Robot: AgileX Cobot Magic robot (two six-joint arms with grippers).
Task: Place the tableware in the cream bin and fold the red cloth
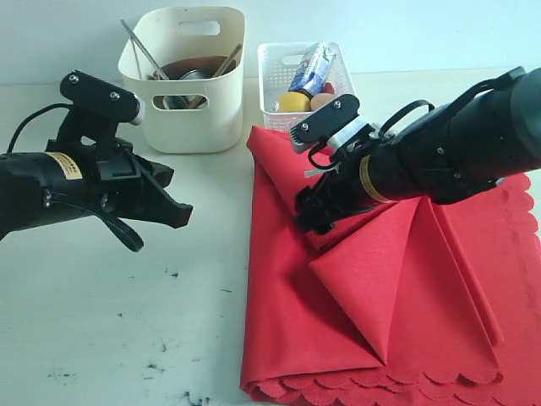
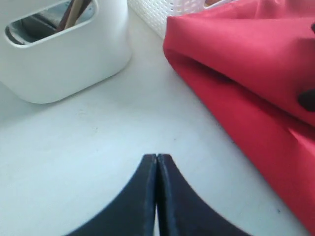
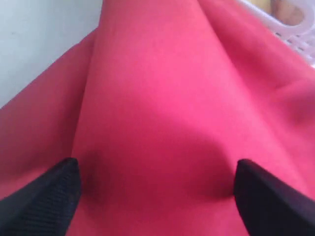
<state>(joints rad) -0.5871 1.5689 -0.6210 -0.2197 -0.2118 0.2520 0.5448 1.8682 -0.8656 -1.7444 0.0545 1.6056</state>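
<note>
Pale tabletop (image 1: 101, 338) with some dark scuff marks, plain light wall behind.

Exterior view: the cream bin (image 1: 190, 110) sits at the back with the tableware inside, utensil handles (image 1: 139, 46) poking out and a brown plate (image 1: 190, 66) leaning in there. No tableware shows on the table, so that half looks done. Right beside it is the white perforated basket (image 1: 279, 63) holding the food. The red cloth (image 1: 338, 321) lies to the right of the bin, up against the basket. It's only partly folded, with messy triangular flaps and the scalloped edge along the near side. The left gripper (image 1: 173, 211) hangs over bare table, apart from the cloth. The right gripper (image 1: 308, 216) is down on the cloth's upper left fold.

Left wrist view: the left gripper's jaws are pressed together with nothing between them. The bin and the cloth's rolled edge are ahead of it.

Right wrist view: the right gripper's fingertips (image 3: 49, 196) stand wide apart, straddling a raised ridge of cloth without pinching it.

Handling-wise, the cloth looks light, limp and thin. It'll probably drape and slide on that smooth table, and layers will bunch if it's grabbed mid-fold. Best bet is pinching a free corner or the scalloped edge, taking only the top layer.
</note>
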